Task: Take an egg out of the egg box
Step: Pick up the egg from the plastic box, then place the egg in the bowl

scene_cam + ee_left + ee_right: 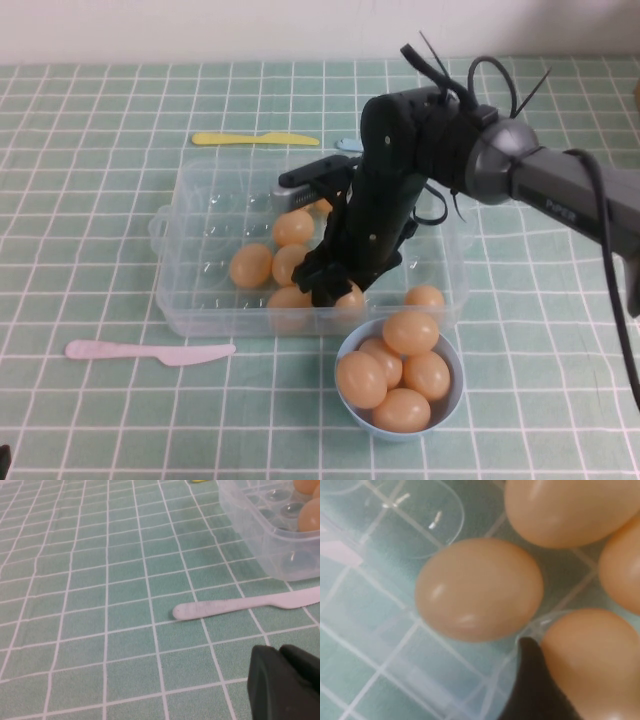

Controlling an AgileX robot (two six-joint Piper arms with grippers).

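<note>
Right gripper (335, 285) is down inside the egg box (190, 300), at the wall nearest the bowl (452, 400), among the eggs. Its fingers are apart, though the arm hides them from above, and the right wrist view shows just one dark fingertip (535, 690) wedged between two eggs. Can't tell if an egg is held.

An egg (479, 589) fills the middle of the right wrist view, sitting in a hollow of the box, touching or nearly touching that fingertip. Three more eggs crowd around it there.

In the high view roughly six eggs show in the box, most in the half nearer the bowl, some in the other half. The blue bowl sits just outside the box's near wall and holds five eggs, piled.

A pink plastic knife (150, 351) lies on the worktop (80, 200) along the box's near wall, on the side away from the bowl. A yellow knife (255, 139) lies beyond the box's far wall.

Left gripper (285, 685) sits well above the worktop near the pink knife's handle, well clear of the box. Its fingers look together.
</note>
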